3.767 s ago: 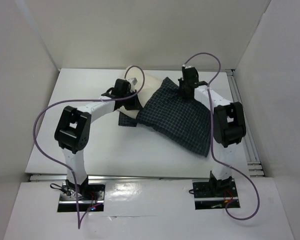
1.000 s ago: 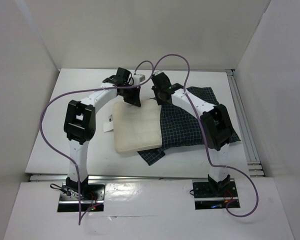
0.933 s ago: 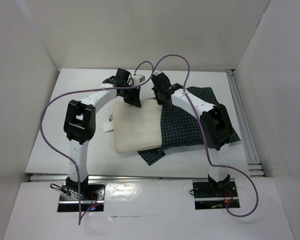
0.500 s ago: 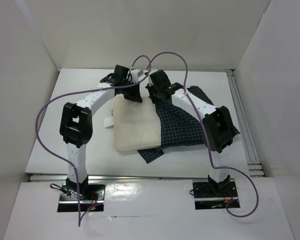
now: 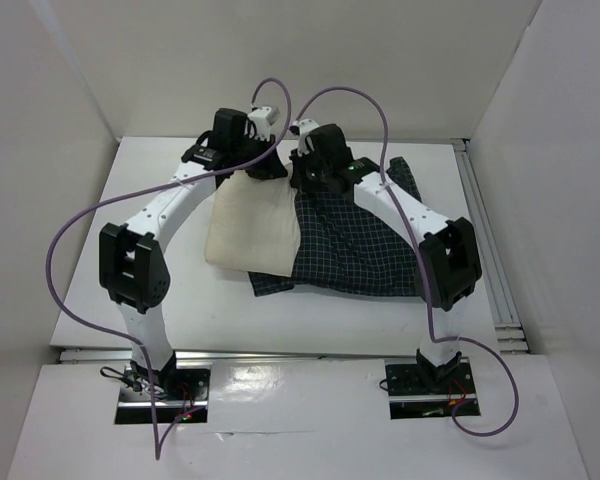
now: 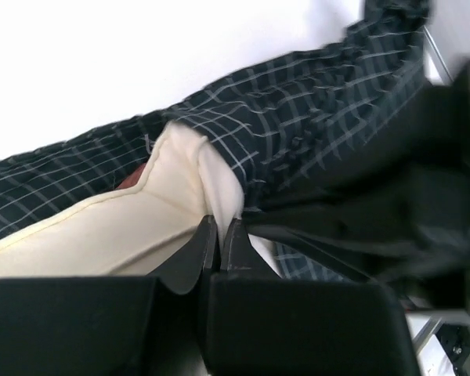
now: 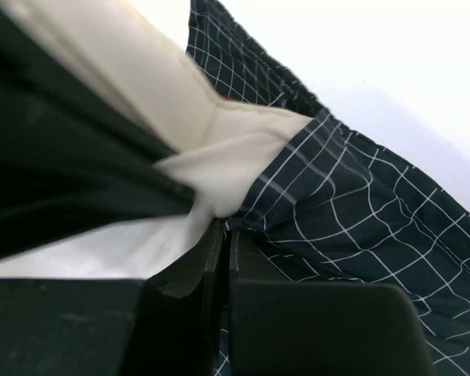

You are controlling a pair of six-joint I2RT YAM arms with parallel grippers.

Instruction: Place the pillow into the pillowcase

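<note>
Fingers of left gripper (image 6: 221,235) and right gripper (image 7: 223,227) pressed together, upper centre, where pillow (image 5: 250,225) meets pillowcase (image 5: 355,245); a shallow pinch could slip, letting the hem slide off.

We see a white surface (image 5: 130,260) spread wide and flat, boxed in by plain white panels: a back wall (image 5: 300,70), a left wall (image 5: 30,200) and a right wall (image 5: 560,200), each leaning outward toward the top. Along the surface's right edge runs a ribbed metal rail (image 5: 485,240), and a second rail (image 5: 280,355) lines its near edge. In front of that rail lies a glossy white board (image 5: 300,400), which catches soft reflections of the light overhead.
</note>
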